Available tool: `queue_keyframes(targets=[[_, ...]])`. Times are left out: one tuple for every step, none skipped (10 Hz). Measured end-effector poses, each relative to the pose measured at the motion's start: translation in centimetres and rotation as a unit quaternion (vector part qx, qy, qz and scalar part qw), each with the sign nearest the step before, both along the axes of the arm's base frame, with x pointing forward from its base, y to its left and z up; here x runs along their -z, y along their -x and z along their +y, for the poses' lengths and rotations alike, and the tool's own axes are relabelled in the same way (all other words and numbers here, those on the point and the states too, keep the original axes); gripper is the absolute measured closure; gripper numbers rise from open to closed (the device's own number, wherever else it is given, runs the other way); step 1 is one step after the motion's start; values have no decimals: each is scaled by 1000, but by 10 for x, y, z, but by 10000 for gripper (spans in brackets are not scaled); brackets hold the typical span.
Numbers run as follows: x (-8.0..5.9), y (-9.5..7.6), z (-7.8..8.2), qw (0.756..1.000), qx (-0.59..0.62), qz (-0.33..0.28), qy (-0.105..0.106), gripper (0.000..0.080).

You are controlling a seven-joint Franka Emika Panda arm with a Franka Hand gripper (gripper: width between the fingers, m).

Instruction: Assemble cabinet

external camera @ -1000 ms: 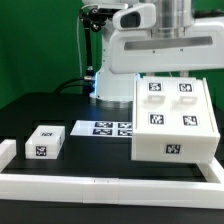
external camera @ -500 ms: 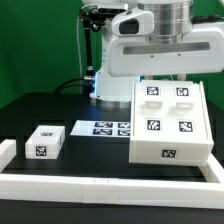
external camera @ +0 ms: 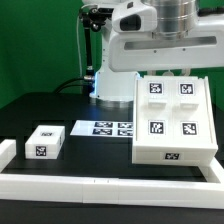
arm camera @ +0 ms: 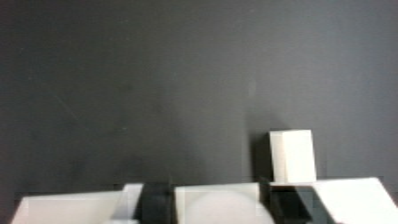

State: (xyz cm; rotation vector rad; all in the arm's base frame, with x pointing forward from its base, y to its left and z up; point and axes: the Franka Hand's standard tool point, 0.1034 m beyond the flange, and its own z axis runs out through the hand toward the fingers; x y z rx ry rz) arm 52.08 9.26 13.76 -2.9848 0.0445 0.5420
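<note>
Large white boxy plastic cabinet [external camera: 172, 122] is held up at the frame's right above the black worktop [external camera: 60, 105], tagged face up. The robot's white hand [external camera: 160, 58] hangs directly above its far edge. Its fingers are hidden, so I cannot tell their spread.

Black table [external camera: 40, 110] with cabinet [external camera: 172, 122], block [external camera: 45, 142], marker board [external camera: 105, 128]

Cabinet [external camera: 168, 112]: smooth matt white plastic. Table [external camera: 48, 106]: matt black, smooth.
</note>
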Motion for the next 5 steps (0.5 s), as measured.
queue_keyframes(targets=[[1,0,0,1000,0,1,0,583],[0,2,0,1000,1,10,1,583],[-9,1,1,999,-1,50,0,583],[-11,-12,-2,998,-9,65,-10,583],[-10,-18,-4,997,-9,82,-11,583]])
